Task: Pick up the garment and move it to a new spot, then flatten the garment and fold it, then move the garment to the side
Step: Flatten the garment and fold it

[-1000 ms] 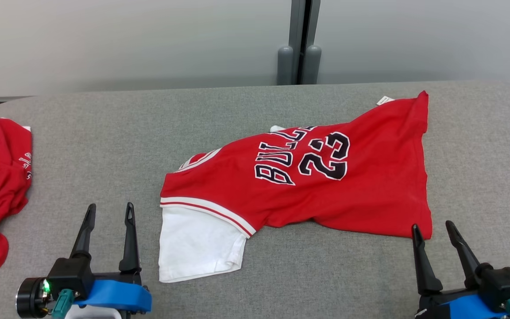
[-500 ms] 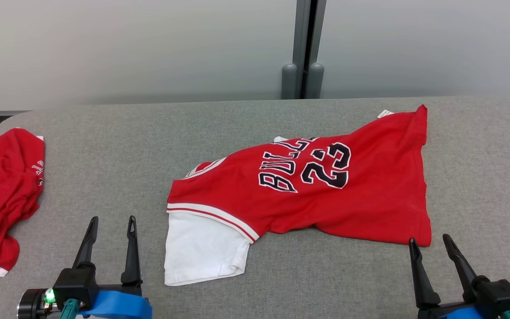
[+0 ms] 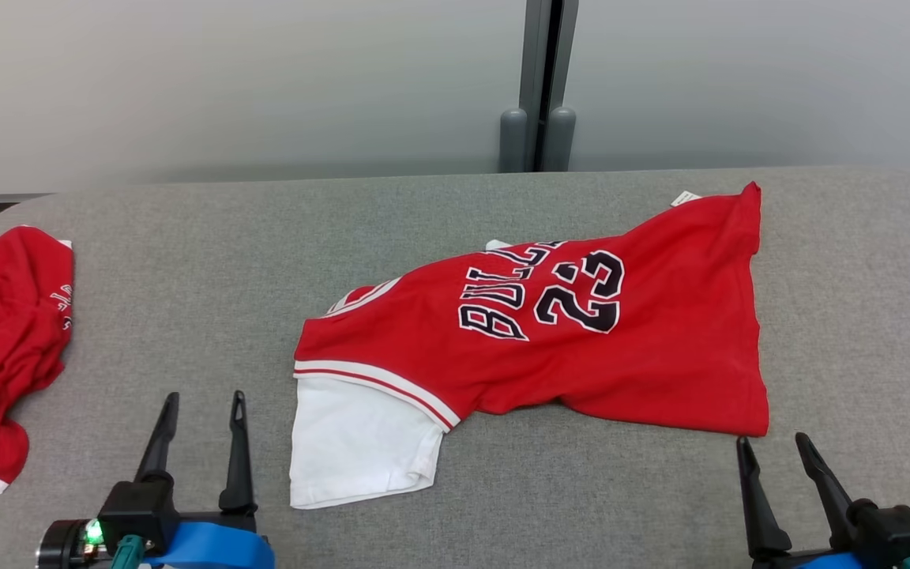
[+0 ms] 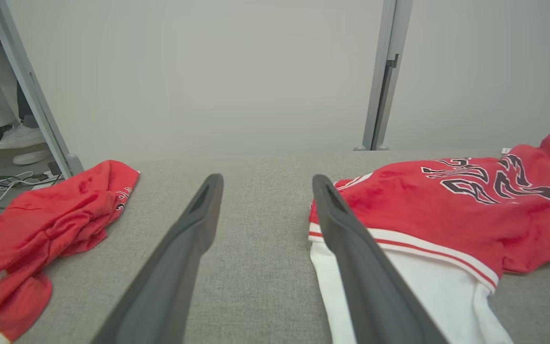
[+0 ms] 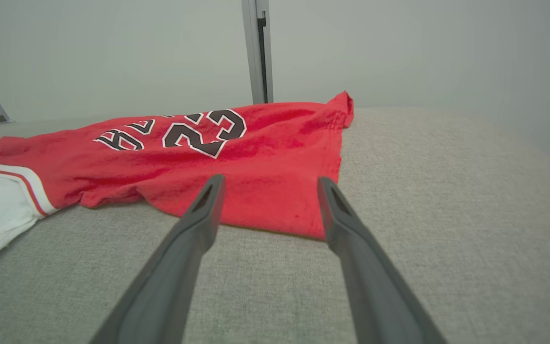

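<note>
Nearest: left gripper [image 3: 205, 397] and right gripper [image 3: 772, 440], fingers spread, holding nothing. Just beyond the right gripper, near hem corner of the red jersey [image 3: 581, 348], spread mid-desk [image 3: 186, 261], long axis left to right, white sleeve toward the left gripper. Probably the right arm's reach first.

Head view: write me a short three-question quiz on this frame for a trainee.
1. True or false: the right pincer is shut on the jersey.
2. Which number is printed on the jersey? A) 32 B) 23 C) 45
3. Fill in: the crumpled red garment lies at the grey table's ____ end.

Key: 1 false (it is open, just short of the hem); 2 B; 3 left.
</note>
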### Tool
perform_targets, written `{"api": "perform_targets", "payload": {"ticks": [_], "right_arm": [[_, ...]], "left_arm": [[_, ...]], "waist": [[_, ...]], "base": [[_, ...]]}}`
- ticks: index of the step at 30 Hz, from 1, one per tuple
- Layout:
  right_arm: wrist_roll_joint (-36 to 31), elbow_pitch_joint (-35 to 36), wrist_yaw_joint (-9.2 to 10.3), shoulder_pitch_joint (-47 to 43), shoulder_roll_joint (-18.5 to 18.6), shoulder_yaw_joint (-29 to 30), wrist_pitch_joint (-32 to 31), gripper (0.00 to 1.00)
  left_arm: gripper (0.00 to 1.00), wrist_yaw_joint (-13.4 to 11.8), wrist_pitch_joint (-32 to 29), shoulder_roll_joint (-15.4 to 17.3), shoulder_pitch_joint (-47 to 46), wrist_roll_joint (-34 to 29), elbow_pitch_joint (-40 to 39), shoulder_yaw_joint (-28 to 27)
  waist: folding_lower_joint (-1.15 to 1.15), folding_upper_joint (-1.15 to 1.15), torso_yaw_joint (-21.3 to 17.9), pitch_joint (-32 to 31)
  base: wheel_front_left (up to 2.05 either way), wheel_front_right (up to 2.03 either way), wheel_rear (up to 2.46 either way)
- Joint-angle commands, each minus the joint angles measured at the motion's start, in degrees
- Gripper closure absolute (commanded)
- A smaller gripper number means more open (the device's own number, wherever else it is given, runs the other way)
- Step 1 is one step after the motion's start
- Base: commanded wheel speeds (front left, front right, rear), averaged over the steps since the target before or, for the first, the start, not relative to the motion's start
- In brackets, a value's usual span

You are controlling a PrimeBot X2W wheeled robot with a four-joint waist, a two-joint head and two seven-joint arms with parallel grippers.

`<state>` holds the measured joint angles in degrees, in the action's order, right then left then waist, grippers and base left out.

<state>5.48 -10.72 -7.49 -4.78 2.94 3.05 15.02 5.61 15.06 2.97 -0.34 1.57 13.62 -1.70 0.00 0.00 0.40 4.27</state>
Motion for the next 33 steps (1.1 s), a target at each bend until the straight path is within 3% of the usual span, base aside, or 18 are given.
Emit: {"api": "perform_targets", "payload": {"ticks": [1,9,19,33], "right_arm": [[0.5,-1.6,-0.01,1.4,-0.1,0.8,0.2,0.00],[0.1,-13.0,-0.01,8.1,0.5,4.6,0.2,0.00],[3.1,-22.8,-0.01,15.4,1.0,5.0,0.2,0.00],[8.4,-30.6,-0.01,20.7,1.7,2.1,0.2,0.00]], "left_arm": [[0.00,0.4,0.2,0.1,-1.0,0.4,0.8,0.7],[0.00,1.2,0.2,0.0,-2.9,2.6,9.3,4.9],[0.00,1.6,0.2,0.0,-4.4,4.6,18.2,6.9],[0.00,2.1,0.0,-0.2,-6.4,9.5,21.2,13.8]], "waist": [[0.00,0.00,-0.3,0.6],[0.00,0.00,-0.9,2.6],[0.00,0.00,-1.3,5.4],[0.00,0.00,-0.5,7.3]], "base": [[0.00,0.00,0.00],[0.00,0.00,0.00],[0.00,0.00,0.00],[0.00,0.00,0.00]]}}
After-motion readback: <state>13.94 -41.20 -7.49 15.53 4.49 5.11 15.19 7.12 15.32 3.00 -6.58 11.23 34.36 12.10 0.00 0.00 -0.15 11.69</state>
